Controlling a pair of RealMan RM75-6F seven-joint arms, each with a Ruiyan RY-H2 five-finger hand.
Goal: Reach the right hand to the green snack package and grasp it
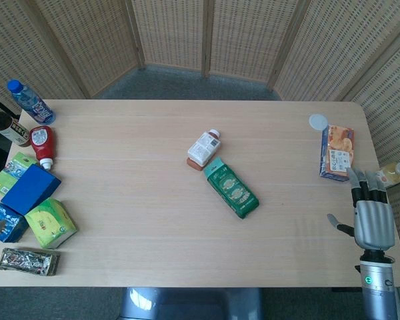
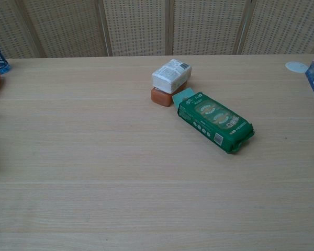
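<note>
The green snack package (image 1: pixel 232 188) lies flat and slanted near the middle of the table; the chest view shows it (image 2: pixel 214 121) right of centre. Its top corner touches a small brown-red bottle with a white cap (image 1: pixel 204 148), lying on its side (image 2: pixel 170 77). My right hand (image 1: pixel 372 217) hovers at the table's right front edge, well to the right of the package and apart from it. Its fingers point away from me, the thumb sticks out to the left, and it holds nothing. The chest view does not show this hand. Only the thumb tip of my left hand is visible.
An orange and blue snack box (image 1: pixel 337 152) and a white lid (image 1: pixel 318 121) lie just beyond my right hand. A yellow bottle (image 1: pixel 393 173) sits off the right edge. Along the left edge are several bottles, a blue box (image 1: pixel 31 189), a green pack (image 1: pixel 51 223) and a dark packet (image 1: pixel 28 261).
</note>
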